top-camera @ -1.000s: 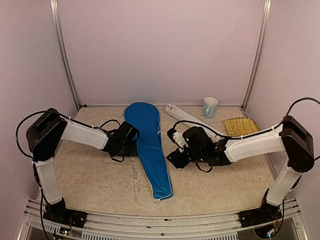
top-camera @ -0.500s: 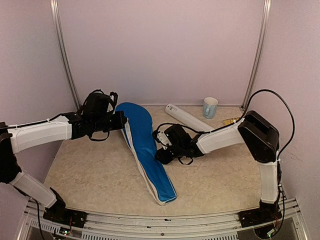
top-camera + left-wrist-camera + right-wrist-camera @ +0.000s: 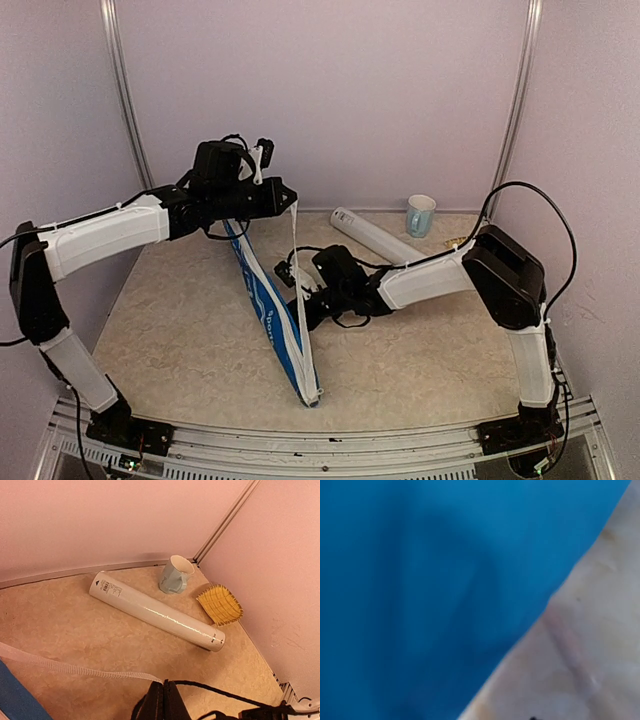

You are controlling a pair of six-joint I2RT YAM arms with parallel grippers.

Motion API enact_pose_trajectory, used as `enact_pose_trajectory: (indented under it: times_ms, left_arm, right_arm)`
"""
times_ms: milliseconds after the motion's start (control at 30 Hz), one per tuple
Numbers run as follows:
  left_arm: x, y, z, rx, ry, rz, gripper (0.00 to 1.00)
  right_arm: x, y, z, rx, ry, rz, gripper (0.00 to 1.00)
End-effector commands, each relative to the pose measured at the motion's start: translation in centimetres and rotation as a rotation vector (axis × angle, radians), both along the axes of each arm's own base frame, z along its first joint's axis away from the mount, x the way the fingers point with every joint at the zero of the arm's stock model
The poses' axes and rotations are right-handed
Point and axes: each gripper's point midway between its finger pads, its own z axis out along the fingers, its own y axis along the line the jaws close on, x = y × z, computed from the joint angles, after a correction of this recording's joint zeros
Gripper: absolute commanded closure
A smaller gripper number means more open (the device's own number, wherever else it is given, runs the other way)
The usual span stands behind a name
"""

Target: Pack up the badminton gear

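The blue cover (image 3: pixel 258 285) slants lengthwise along the tabletop, its white strap pinched in the closed left tool (image 3: pixel 289 200), the right tool (image 3: pixel 305 301) beside its middle, grip unclear.

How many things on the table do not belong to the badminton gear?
2. The pale blue mug stands upright in the back right corner; the yellow woven basket lies beside it, near the right wall. The blue cover may hide others.
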Motion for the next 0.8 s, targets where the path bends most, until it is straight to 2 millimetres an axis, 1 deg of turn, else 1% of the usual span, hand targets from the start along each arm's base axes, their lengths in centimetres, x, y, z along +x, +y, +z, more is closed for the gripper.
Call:
enact_pose_trajectory:
  times_ms: [0,67,133,200,233,267,300,333,400,433,467,500,533,600,633,667,700,733,767]
  left_arm:
    - [3.9,-2.1,-0.8,0.001,-0.021,-0.038,1.00]
    - [5.3,-3.4,-2.2,0.006,0.004,-0.050,1.00]
    - [6.2,-4.5,-3.6,0.010,0.028,-0.070,1.00]
    - [6.7,-5.2,-5.4,0.019,0.054,-0.088,1.00]
    - [6.7,-5.5,-6.2,0.019,0.068,-0.107,0.99]
    - [6.6,-5.8,-7.0,0.018,0.085,-0.131,0.94]
    - [6.3,-6.0,-7.6,0.016,0.095,-0.149,0.86]
    - [6.2,-5.9,-7.9,0.011,0.102,-0.159,0.75]
    - [5.6,-5.4,-8.0,-0.003,0.104,-0.173,0.50]
    - [5.3,-5.0,-7.8,-0.011,0.100,-0.171,0.40]
    - [5.2,-4.2,-7.7,-0.015,0.100,-0.158,0.29]
    - [5.1,-3.4,-7.7,-0.017,0.103,-0.141,0.18]
    - [5.3,-2.3,-8.1,-0.015,0.116,-0.111,0.12]
    - [5.5,0.2,-9.3,-0.017,0.159,-0.053,0.05]
    - [5.6,1.6,-10.2,-0.020,0.180,-0.025,0.03]
    - [5.8,2.9,-10.7,-0.024,0.193,0.003,0.02]
    - [5.8,4.1,-11.8,-0.018,0.214,0.028,0.01]
    - [5.8,5.1,-12.7,-0.007,0.228,0.045,0.01]
    - [5.6,5.8,-13.4,0.006,0.238,0.056,0.01]
  right_arm:
    - [-1.0,-0.1,0.6,0.064,0.045,0.041,0.58]
    - [0.0,-2.1,0.2,0.033,0.050,-0.030,0.56]
    - [1.2,-5.0,0.1,-0.027,0.030,-0.129,0.52]
    - [1.8,-8.3,1.1,-0.097,-0.036,-0.225,0.48]
    - [2.1,-9.7,2.0,-0.123,-0.074,-0.259,0.46]
    - [2.3,-11.0,3.1,-0.139,-0.109,-0.287,0.43]
    - [2.6,-12.5,4.3,-0.154,-0.143,-0.321,0.40]
    - [3.1,-14.0,5.5,-0.161,-0.171,-0.352,0.37]
    - [4.7,-17.2,7.5,-0.179,-0.210,-0.419,0.31]
    - [5.6,-18.8,8.2,-0.187,-0.223,-0.448,0.27]
    - [6.7,-20.8,8.4,-0.196,-0.216,-0.479,0.21]
    - [7.5,-22.2,8.6,-0.205,-0.211,-0.501,0.17]
    - [8.4,-23.5,8.7,-0.216,-0.205,-0.523,0.14]
    - [9.8,-25.1,8.6,-0.232,-0.197,-0.543,0.10]
    - [10.4,-25.6,8.3,-0.242,-0.185,-0.545,0.08]
    - [11.1,-26.1,7.9,-0.255,-0.175,-0.548,0.06]
    - [11.8,-26.5,7.4,-0.272,-0.168,-0.555,0.04]
    - [12.5,-27.0,6.4,-0.301,-0.161,-0.559,0.02]
    - [13.2,-27.5,6.0,-0.325,-0.168,-0.566,0.00]
